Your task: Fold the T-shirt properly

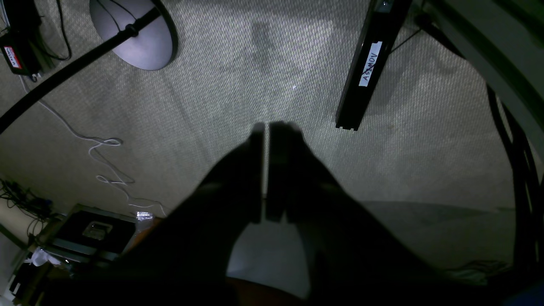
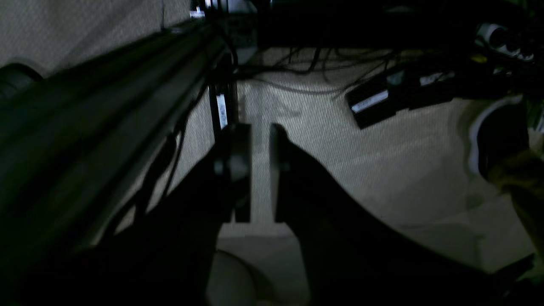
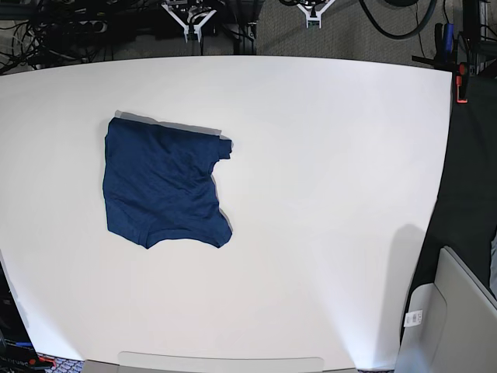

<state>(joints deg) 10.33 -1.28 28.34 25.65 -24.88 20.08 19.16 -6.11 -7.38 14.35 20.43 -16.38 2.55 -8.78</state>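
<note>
The dark navy T-shirt (image 3: 163, 183) lies folded into a rough square on the left part of the white table (image 3: 326, 155), flat, with a small flap sticking out at its upper right corner. The ends of both arms show at the top edge of the base view. My left gripper (image 1: 267, 125) hangs over carpeted floor, jaws together and empty. My right gripper (image 2: 261, 127) also hangs over the carpet beside a dark table frame (image 2: 106, 106), with a narrow gap between its fingers and nothing in it. The shirt is not in either wrist view.
A round grey stand base (image 1: 136, 34), a black bar labelled ASIMOV (image 1: 367, 63) and a loose white cable (image 1: 102, 144) lie on the floor. Cables and black boxes (image 2: 374, 104) sit under the table. A grey bin (image 3: 458, 311) stands by the table's right front corner.
</note>
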